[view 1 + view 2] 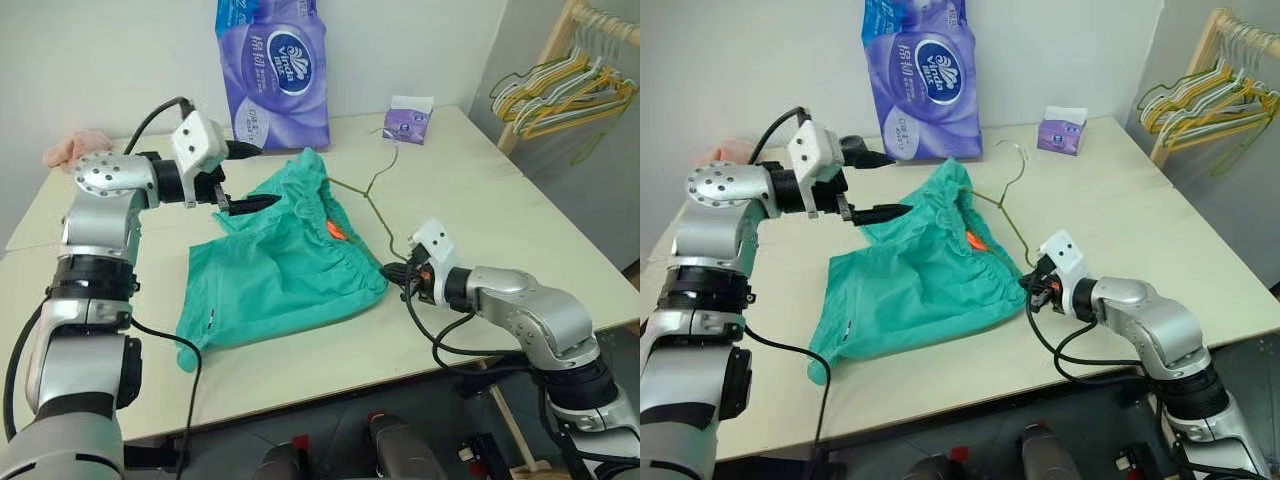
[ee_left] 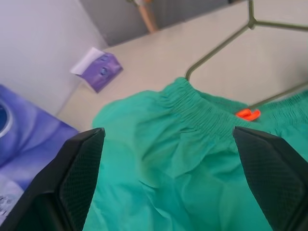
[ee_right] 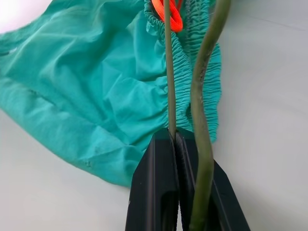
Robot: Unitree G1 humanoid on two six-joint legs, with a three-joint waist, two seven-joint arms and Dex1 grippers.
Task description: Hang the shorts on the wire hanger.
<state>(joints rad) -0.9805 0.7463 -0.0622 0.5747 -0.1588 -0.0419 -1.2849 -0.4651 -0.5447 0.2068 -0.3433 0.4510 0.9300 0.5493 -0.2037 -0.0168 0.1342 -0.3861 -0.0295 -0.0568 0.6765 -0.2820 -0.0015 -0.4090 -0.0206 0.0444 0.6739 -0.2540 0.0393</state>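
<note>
The worktop (image 1: 470,190) carried the shorts (image 1: 280,265), spread crumpled near its middle with the waistband turned toward the right arm. A purple tissue pack (image 1: 275,70) stood at the far edge. The wire hanger (image 1: 372,195) lay partly on the shorts, its hook pointing toward a small purple box (image 1: 408,120). The left end effector (image 1: 245,178) hovered above the shorts' far corner, fingers spread wide and empty. The right end effector (image 3: 175,139) was clenched on the wire hanger beside the waistband. An orange drawstring (image 1: 334,231) showed inside the waist.
</note>
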